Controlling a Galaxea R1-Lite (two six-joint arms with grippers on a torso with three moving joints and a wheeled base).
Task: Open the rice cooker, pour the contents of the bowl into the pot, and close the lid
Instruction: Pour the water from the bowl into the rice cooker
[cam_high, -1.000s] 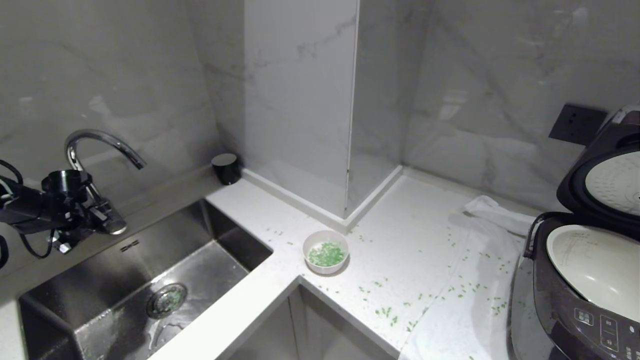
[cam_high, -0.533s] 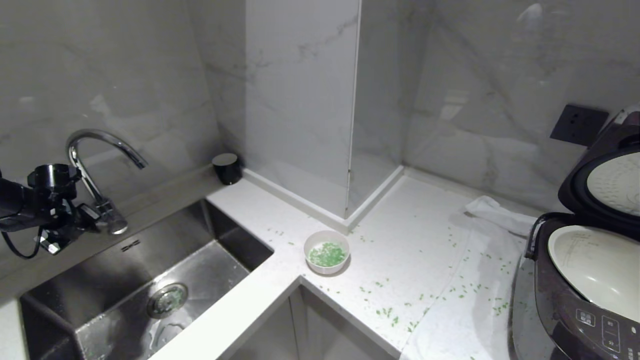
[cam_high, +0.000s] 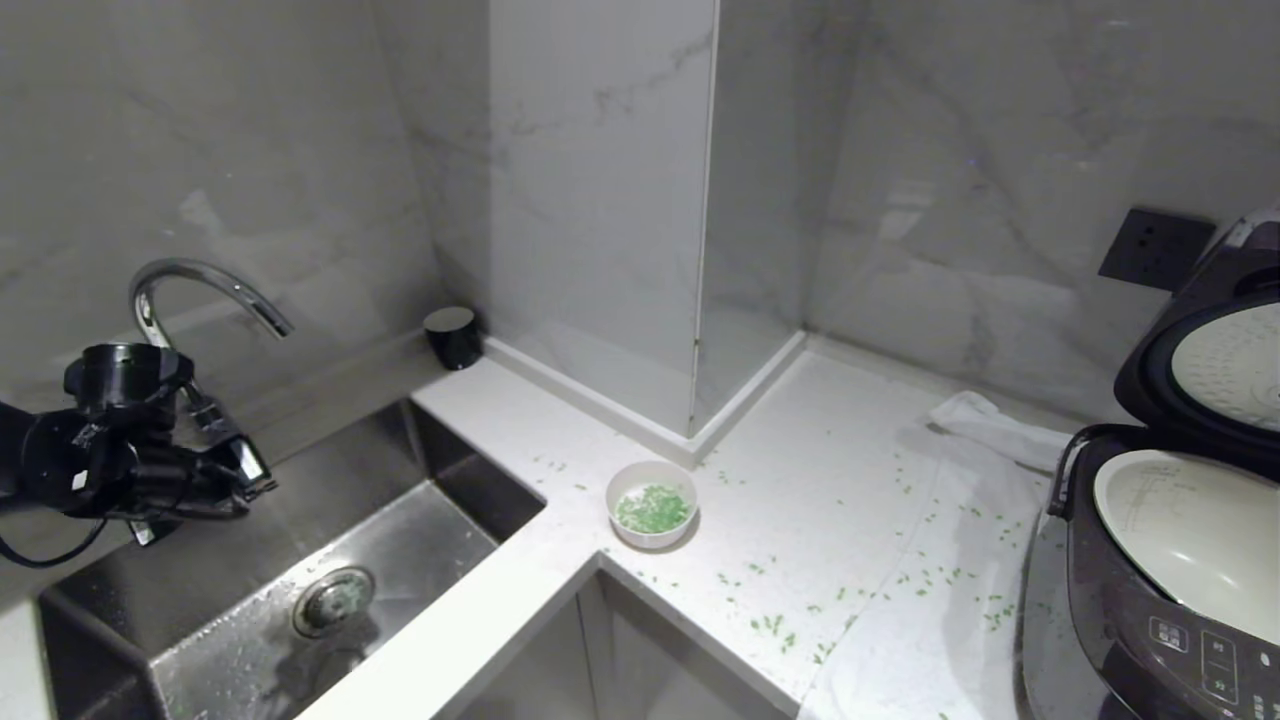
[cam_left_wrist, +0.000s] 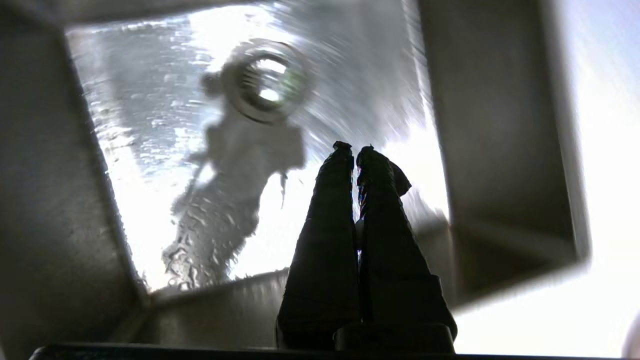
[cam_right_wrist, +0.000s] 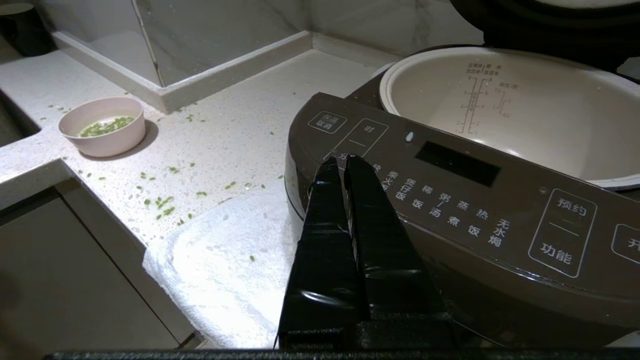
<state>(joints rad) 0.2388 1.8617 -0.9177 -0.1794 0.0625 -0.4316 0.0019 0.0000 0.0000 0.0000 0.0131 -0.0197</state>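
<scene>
- Pink bowl (cam_high: 652, 503) stands upright on the white counter (cam_high: 800, 500), near the centre of the head view, with the green bits (cam_high: 653, 509) lying in its white inside.
- More green bits are scattered over the counter from the bowl toward 4 o'clock, some on the white cloth (cam_high: 930, 640).
- At 3 o'clock, well apart from the bowl, sits the cooker (cam_high: 1130, 640); its lid (cam_high: 1200, 360) is raised, and the cream pot (cam_high: 1195, 535) lies bare.
- Right gripper (cam_right_wrist: 341, 161), fingers pressed together and holding nothing, hangs in front of the cooker's control panel.
- At 9 o'clock, the left gripper (cam_left_wrist: 353, 148), fingers clenched on nothing, hovers over the steel sink (cam_high: 420, 530), pointing into the wet basin beside the drain (cam_high: 333, 601).
- Behind it stands the tap (cam_high: 200, 285).
</scene>
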